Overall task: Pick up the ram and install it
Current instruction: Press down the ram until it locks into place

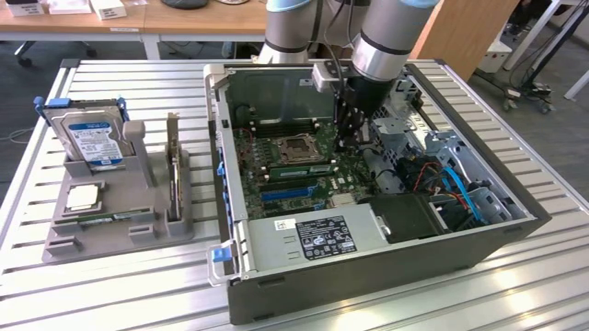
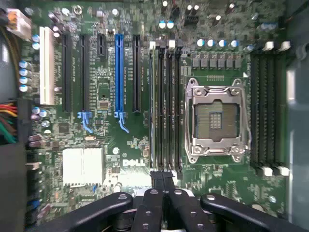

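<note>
The clearest writing is the white "DELL" (image 2: pixel 131 163) printed on the motherboard (image 2: pixel 106 72), close to the fingertips and beside the end of the bank of memory slots (image 2: pixel 166 106). The power supply (image 1: pixel 308 241), at the near edge of the open computer case (image 1: pixel 387 276), carries a black label (image 1: pixel 322 238) with white print and a small white sticker (image 1: pixel 283 225), both too small to read. The hard drive (image 1: pixel 92 141) bears a blue label that is just as illegible. It stands upright in the grey holder (image 1: pixel 120 231) near the bench's (image 1: pixel 138 83) edge at the exterior view's left, well apart from the case.

The ram (image 1: pixel 299 168) stands on edge in the slot bank beside the empty processor socket (image 1: pixel 294 147), its green face and dark chips turned toward the exterior camera. In the wrist view it appears to be the pale thin edge (image 2: pixel 152 106) in the slot farthest from the socket, though that is hard to make sure of.

The gripper (image 1: pixel 343 143) reaches down into the case from the arm (image 1: pixel 382 41) and sits over one end of the slot bank, near the ram's end toward the exterior view's right. In the wrist view the gripper's (image 2: pixel 162 178) two dark fingertips (image 2: pixel 157 178) are drawn close together with only a sliver between them, and nothing can be seen pinched there. Whether they touch the ram's end cannot be told.
</note>
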Available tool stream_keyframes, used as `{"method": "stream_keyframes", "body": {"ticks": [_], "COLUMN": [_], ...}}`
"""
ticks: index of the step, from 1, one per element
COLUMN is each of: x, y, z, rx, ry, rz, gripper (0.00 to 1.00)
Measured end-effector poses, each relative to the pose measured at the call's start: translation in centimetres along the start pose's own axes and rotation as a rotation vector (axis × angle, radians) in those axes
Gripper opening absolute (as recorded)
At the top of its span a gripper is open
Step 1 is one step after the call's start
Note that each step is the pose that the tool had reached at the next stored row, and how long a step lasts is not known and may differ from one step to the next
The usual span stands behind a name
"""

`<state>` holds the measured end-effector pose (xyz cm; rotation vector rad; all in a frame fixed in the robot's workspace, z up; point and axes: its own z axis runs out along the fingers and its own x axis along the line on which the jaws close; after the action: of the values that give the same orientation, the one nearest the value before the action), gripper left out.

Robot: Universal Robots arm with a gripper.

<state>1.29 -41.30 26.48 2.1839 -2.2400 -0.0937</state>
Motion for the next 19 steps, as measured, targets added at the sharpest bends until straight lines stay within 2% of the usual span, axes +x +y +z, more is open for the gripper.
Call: {"method": "stream_keyframes", "body": {"ticks": [16, 19], "x": [-0.01, 0.01], "y": [0.00, 0.52], "z": [-0.01, 0.01], "rx": [0.0001, 0.0022], "ry": [-0.0002, -0.0001], "rz": [0.000, 0.000], "gripper": [0.10, 0.10]}}
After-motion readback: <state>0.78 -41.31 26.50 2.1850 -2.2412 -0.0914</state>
